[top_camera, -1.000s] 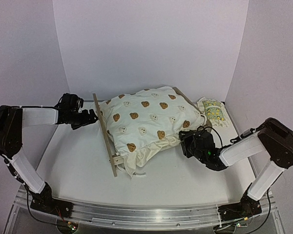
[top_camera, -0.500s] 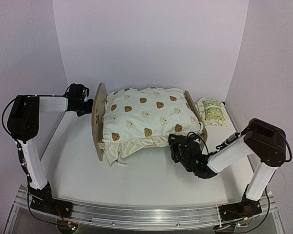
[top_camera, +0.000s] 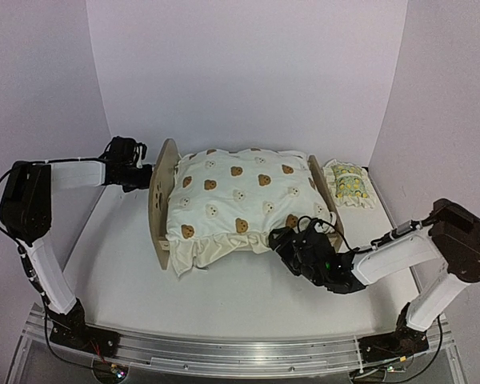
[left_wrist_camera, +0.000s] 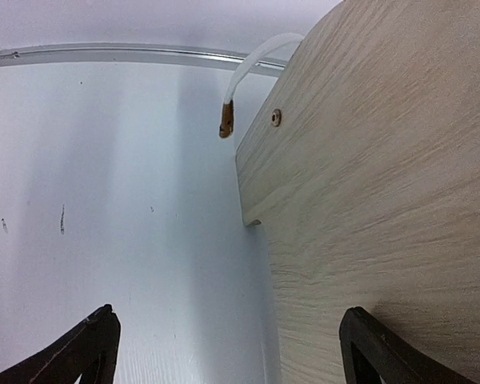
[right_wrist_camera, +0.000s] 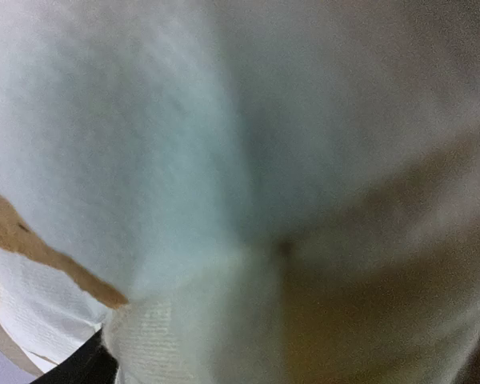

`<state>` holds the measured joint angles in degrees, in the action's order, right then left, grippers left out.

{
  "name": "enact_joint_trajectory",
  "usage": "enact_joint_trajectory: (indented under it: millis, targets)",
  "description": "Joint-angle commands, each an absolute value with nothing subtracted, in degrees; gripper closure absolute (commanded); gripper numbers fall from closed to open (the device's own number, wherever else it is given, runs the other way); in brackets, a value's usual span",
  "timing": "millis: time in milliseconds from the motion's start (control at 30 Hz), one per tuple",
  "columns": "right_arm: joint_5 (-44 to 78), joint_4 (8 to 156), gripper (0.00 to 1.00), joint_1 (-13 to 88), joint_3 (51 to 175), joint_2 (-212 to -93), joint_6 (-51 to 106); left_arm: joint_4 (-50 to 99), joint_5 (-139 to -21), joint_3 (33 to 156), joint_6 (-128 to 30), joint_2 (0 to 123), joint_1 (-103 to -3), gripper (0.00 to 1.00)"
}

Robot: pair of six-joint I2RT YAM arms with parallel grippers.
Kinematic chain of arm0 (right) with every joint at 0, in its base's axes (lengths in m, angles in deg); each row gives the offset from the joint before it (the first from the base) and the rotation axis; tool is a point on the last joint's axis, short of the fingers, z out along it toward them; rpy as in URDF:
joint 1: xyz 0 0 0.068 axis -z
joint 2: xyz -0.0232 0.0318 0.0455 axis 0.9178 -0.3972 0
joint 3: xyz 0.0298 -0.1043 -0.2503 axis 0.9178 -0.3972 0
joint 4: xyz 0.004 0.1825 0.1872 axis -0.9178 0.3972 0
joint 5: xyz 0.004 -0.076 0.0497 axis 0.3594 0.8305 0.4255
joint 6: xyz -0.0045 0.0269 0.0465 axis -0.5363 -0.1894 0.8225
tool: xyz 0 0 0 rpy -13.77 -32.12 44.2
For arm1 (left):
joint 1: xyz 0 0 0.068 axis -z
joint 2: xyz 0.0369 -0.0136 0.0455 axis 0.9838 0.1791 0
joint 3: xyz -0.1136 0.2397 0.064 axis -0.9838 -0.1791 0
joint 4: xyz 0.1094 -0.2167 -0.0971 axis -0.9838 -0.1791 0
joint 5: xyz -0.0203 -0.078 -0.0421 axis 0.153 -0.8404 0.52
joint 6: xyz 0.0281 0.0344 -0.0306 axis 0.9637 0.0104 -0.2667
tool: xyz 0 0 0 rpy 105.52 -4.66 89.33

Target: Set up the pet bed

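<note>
Big white table point(top_camera: 224, 296) under it all, and the pet bed point(top_camera: 162, 210) stands on it, mid-table toward the back wall, its two arched wooden end boards upright. Filling the bed between those boards is the cream cushion point(top_camera: 240, 200) with brown bear faces. It's puffed up high, and its frilled edge spills over the bed's front side.

The left arm point(top_camera: 72, 174) reaches in from the bed's left side. The right arm point(top_camera: 392, 256) comes in low toward the bed's front right corner. Just beside the bed's right end board, on the outside, a small lemon-print pillow point(top_camera: 349, 184) lies flat.

Now the left fingers point(top_camera: 146, 178): they're right by the outer face of the bed's left end board, spread wide with nothing held between them. In the wrist view one dark tip shows against the pale wood and the other over bare table.

The right fingers point(top_camera: 284, 244) are pushed up against the cushion's front edge, near the bed's right end. That wrist view is only blurred white cloth with a brown patch, so I can't tell how wide they stand or whether any cloth is pinched.
</note>
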<state>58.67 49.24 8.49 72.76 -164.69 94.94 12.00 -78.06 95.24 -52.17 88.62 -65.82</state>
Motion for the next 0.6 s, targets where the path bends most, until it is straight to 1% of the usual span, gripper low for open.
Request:
enact_joint_trajectory:
  millis: [0,100,233,333,433,567]
  targets:
    - [50.2,67.9,0.14,5.4,72.8,-158.3,71.8,12.2,-78.4,92.9,-51.0,81.6,-63.8,0.01]
    - [47.2,73.9,0.02,5.3,74.8,-155.4,69.5,12.0,-77.9,91.5,-50.8,79.5,-63.9,0.01]
    - [41.7,79.7,0.02,5.0,76.3,-153.6,68.2,11.4,-78.1,90.8,-50.9,78.6,-63.9,0.01]
    - [40.1,79.7,0.02,4.2,74.3,-152.5,68.6,11.6,-78.0,89.9,-51.1,77.9,-63.9,0.0]
    - [37.4,70.8,0.02,3.9,69.0,-151.6,68.0,12.5,-78.5,88.6,-51.3,77.3,-63.8,0.0]
    - [39.0,58.5,0.02,3.9,61.7,-150.3,68.2,13.5,-79.2,87.2,-51.9,77.0,-63.9,0.0]
